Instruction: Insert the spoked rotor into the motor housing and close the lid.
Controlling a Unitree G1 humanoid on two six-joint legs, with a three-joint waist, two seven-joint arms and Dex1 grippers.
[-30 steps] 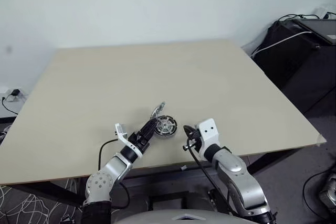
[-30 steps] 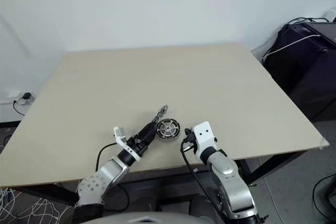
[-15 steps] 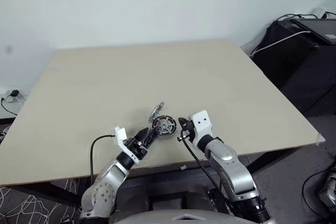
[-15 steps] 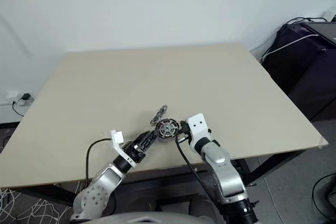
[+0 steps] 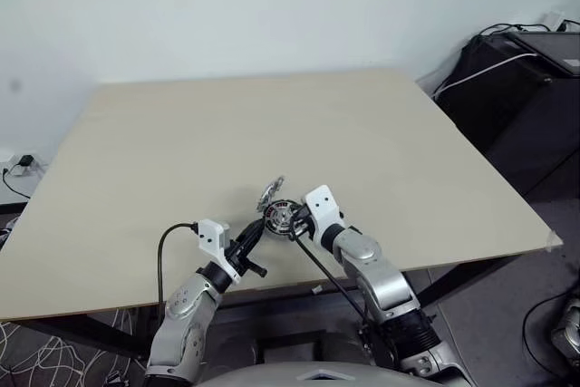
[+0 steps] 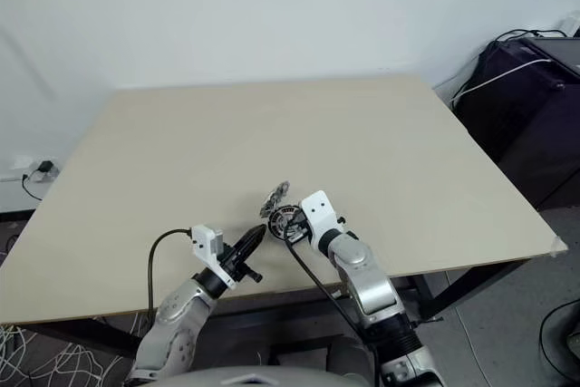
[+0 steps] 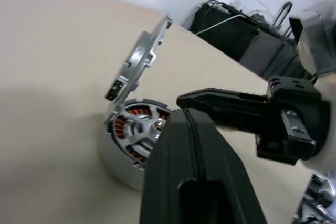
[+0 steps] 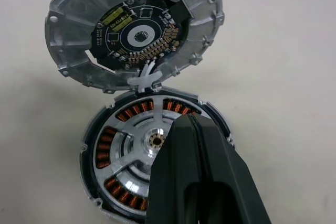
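Resting inside the motor housing (image 8: 152,150), the spoked rotor (image 8: 137,142) sits under the right claw (image 8: 185,124), pressed together; lid (image 8: 137,32) open at 12 o'clock; left claw (image 6: 252,240) pressed together

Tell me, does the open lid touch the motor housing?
Touching. In the right wrist view the lid stands tilted open, and its lower edge meets the rim of the motor housing at a small white hinge-like piece.

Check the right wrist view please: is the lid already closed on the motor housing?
No, the lid stands tilted open above the motor housing.
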